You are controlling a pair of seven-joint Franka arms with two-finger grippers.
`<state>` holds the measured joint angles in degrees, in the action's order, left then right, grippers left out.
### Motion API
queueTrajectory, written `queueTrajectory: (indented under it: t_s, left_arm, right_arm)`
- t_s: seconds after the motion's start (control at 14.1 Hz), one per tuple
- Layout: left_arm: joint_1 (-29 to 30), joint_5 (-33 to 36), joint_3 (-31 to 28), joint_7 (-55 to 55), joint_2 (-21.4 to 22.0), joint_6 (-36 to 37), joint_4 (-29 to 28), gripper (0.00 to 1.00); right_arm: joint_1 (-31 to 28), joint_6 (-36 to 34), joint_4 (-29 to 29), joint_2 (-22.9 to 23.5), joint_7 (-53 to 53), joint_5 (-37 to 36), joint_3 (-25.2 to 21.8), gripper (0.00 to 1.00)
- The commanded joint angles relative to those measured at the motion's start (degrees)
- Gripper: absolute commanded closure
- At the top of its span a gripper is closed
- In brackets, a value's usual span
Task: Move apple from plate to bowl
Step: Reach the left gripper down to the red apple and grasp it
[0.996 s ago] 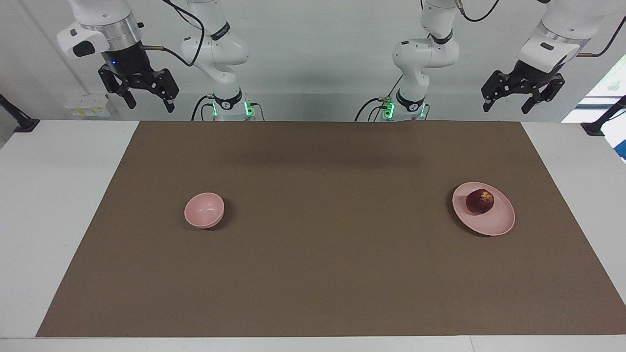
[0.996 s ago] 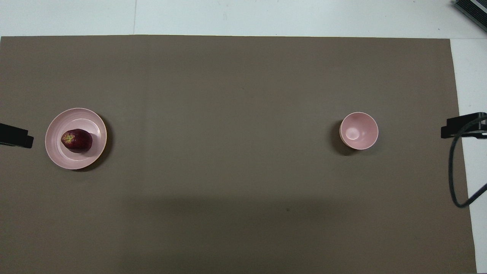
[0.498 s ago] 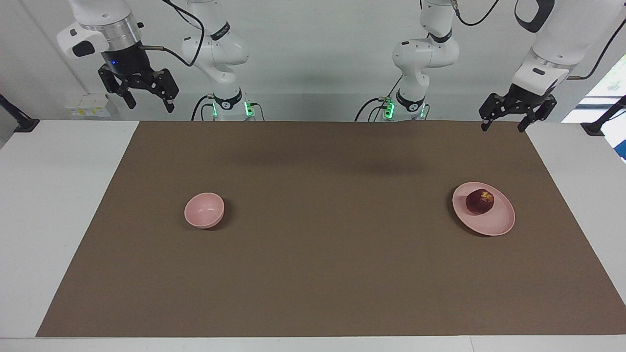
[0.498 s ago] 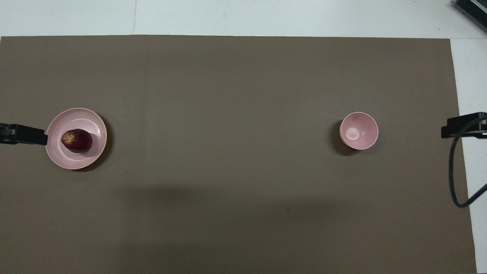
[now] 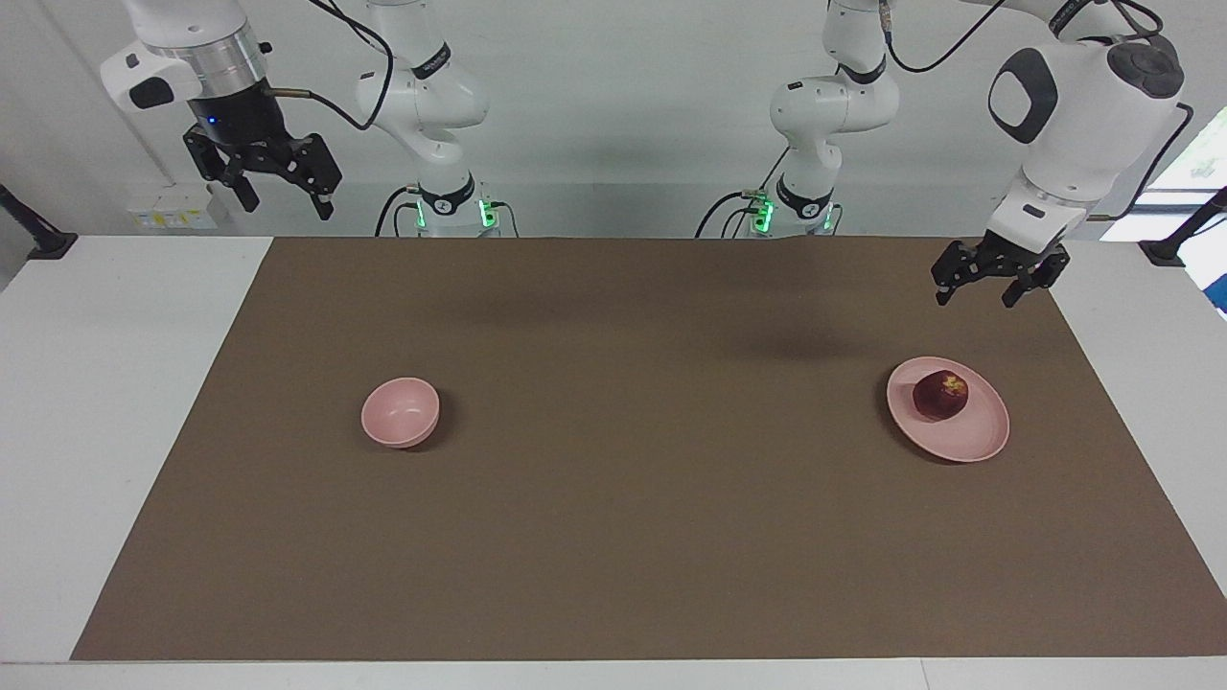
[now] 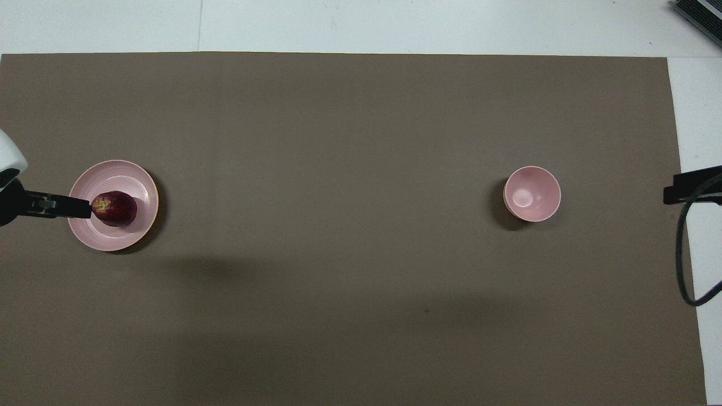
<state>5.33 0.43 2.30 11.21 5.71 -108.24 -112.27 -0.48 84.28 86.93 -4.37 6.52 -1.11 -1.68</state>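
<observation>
While the apple (image 5: 940, 395) lies on the pink plate (image 5: 973, 443) toward the left arm's end of the table, untouched, the step in hand looks like the approach for the pick. It sits on the part of the plate nearer the robots. Above the brown mat (image 5: 633, 537), the left gripper (image 5: 990, 285) hangs with its fingers spread wide and empty, raised over the plate and well clear of the fruit. Next it probably has to come over the apple, descend with the fingers either side of it, and close. Well apart, toward the right arm's end, stands the empty pink bowl (image 5: 401, 411). High over that end, the right gripper (image 5: 280, 190) waits, open too.
</observation>
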Motion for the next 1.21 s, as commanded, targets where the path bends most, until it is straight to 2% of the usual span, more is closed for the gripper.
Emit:
queueTrajectory:
  t_s: [0.0, 0.5, 0.78, 1.0, 1.07, 1.14]
  left_arm:
    - [2.66, -1.13, 0.51, 2.93, -0.96, -6.77, -4.44, 0.0]
    - [3.72, -1.13, 0.51, 4.87, -10.01, -20.85, -8.84, 0.0]
    - [3.63, -1.31, 0.51, 4.87, -11.51, -27.44, -12.53, 0.0]
    - [3.63, -1.31, 0.51, 4.78, -11.69, -29.83, -12.62, 0.0]
    - [3.63, -1.31, 0.51, 4.78, -11.69, -29.4, -12.71, 0.21]
    - [3.54, -1.31, 0.51, 4.78, -11.69, -29.31, -12.62, 0.59]
  right_arm:
    - [-0.32, 0.09, 0.79, -0.99, -1.43, 1.02, 0.28, 0.0]
    - [-0.84, -0.34, 1.05, -1.25, -1.51, 1.02, 0.1, 0.0]
    - [0.12, 0.53, 1.58, -1.34, 0.15, 1.02, 0.45, 0.0]
    - [0.39, 2.63, 2.71, -0.9, 6.19, 1.11, 0.89, 0.0]
    - [1.95, 4.47, 3.5, -0.9, 9.18, 1.11, 0.89, 0.0]
    - [3.1, 5.88, 3.86, -0.64, 12.34, 1.19, 0.89, 0.0]
